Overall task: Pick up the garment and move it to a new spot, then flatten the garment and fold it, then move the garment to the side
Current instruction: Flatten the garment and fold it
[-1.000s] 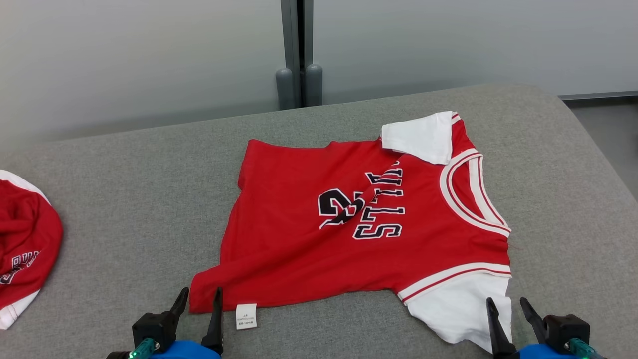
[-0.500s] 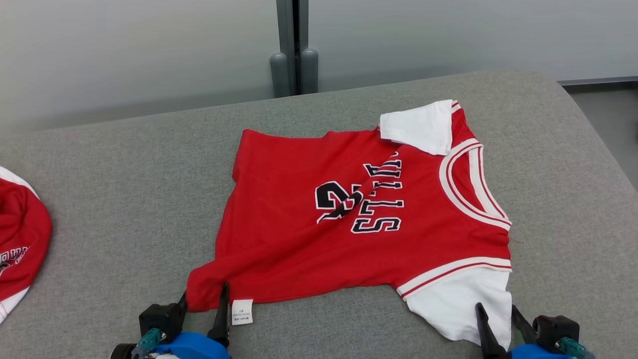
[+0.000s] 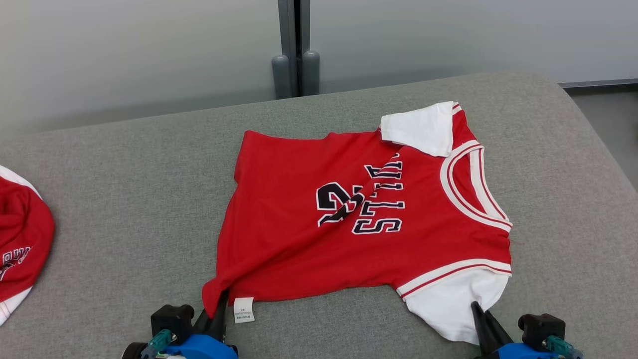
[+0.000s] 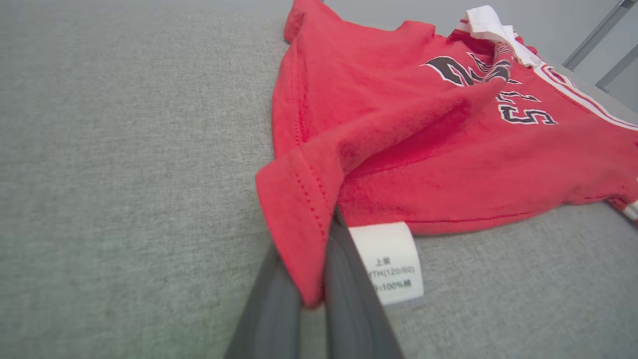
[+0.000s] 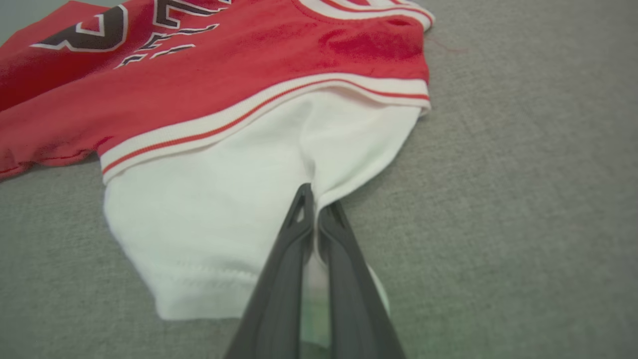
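Note:
The garment [image 3: 359, 224] is a red jersey with white sleeves and dark lettering, lying mostly flat on the grey padded table [image 3: 124, 199], collar to the right. My left gripper [image 3: 219, 304] is shut on its near-left red hem corner, beside the white care label [image 3: 243, 309]. In the left wrist view the red corner [image 4: 299, 199] is pinched between the fingers of that gripper [image 4: 311, 249], with the label [image 4: 391, 262] just right of them. My right gripper [image 3: 476, 306] is shut on the near white sleeve; its tips [image 5: 314, 197] pinch a fold of the sleeve [image 5: 224, 199].
A second red and white garment [image 3: 20, 244] lies bunched at the table's left edge. A grey post [image 3: 296, 70] stands against the wall behind the table. The table's rounded right edge drops to the floor [image 3: 613, 124].
Both grippers moved down and inward onto the garment and closed, the left on the red hem corner, the right on the white sleeve. The hem corner has bunched up and shifted slightly right.

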Available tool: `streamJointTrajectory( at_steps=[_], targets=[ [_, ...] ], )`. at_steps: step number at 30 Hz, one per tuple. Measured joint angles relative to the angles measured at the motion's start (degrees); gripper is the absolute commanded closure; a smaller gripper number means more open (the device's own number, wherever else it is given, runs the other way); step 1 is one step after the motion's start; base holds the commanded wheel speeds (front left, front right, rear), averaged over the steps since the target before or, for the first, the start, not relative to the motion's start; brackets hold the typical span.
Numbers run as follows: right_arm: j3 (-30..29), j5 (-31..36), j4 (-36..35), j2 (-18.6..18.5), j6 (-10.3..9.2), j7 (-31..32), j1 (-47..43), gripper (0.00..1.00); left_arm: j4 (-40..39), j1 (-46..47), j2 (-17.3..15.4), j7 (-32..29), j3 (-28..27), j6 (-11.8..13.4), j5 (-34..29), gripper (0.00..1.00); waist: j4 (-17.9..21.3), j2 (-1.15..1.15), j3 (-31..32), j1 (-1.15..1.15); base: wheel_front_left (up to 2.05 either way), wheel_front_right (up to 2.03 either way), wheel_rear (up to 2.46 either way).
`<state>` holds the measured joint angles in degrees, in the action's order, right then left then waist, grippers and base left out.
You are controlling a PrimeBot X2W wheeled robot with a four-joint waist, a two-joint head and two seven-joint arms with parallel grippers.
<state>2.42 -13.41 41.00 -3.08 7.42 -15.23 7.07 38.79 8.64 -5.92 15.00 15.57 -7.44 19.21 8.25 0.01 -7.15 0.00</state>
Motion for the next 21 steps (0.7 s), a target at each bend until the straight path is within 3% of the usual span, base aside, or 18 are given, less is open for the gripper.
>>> streamJointTrajectory(
  at_steps=[5,12,21],
  targets=[
    [0.2,-0.1,-4.5,0.3,0.07,0.1,-0.6,1.0,-1.8,-0.5,-0.3,0.0,2.3,0.0,1.4,1.0,-0.1,0.0,0.4,0.0,0.0,0.0,0.0],
    [-0.8,-0.3,-13.7,0.3,0.07,0.1,0.1,1.0,-10.9,0.3,-2.1,0.0,5.3,0.0,6.1,1.0,-0.7,0.0,0.4,0.0,0.0,0.0,0.0],
    [-0.3,-0.7,-19.1,-2.9,0.07,0.1,15.6,1.0,-17.8,14.6,-7.3,0.0,7.5,0.0,13.6,1.0,-0.1,0.0,-3.3,0.01,0.0,0.0,0.0]
  ],
)
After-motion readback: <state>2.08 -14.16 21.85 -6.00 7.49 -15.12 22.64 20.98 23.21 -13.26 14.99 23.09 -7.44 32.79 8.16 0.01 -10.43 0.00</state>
